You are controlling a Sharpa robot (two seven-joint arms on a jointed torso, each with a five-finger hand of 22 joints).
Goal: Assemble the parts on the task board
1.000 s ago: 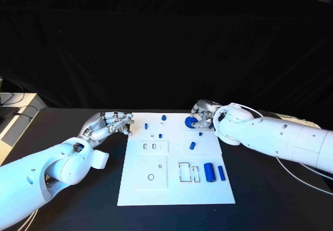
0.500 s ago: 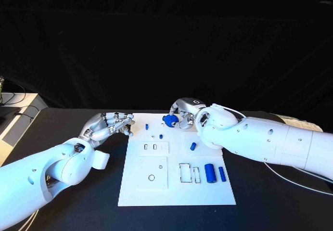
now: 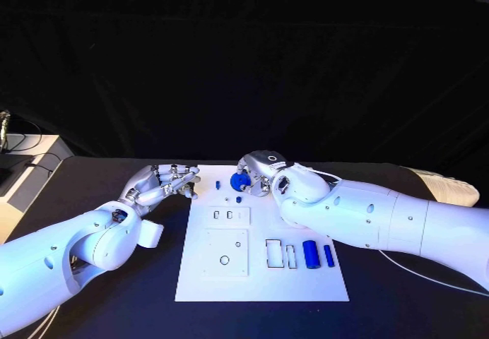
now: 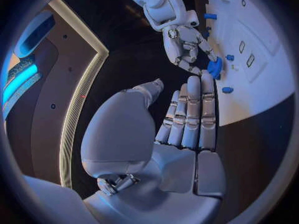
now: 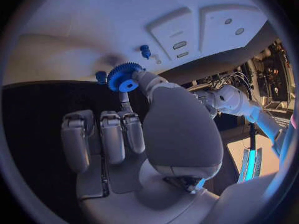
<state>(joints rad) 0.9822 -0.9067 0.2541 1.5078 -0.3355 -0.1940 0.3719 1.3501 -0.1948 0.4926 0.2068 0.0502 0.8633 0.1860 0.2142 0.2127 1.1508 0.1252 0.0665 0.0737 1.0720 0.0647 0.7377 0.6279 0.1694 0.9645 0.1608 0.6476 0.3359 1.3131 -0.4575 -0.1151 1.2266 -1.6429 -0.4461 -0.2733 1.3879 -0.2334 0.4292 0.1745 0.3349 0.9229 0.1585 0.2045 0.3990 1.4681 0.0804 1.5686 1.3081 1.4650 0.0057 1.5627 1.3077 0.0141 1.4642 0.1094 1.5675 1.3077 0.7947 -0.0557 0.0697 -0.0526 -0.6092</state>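
clearly the step in hand is carrying a gear to its seat: on the black table lies the white task board, and over its far edge the right hand pinches a blue toothed gear between thumb and a fingertip, the right wrist view showing the gear raised off the plate with its bore open. the left hand rests beside the board's far left corner, holding nothing, its fingers laid together and gently curled rather than clenched. nearer the robot, a blue cylinder and a slimmer blue bar lie by the rectangular slots, and small blue pegs stand at the far part of the board. next, i judge, the gear's bore must be lined up over a peg and lowered squarely; which peg is meant i cannot tell.
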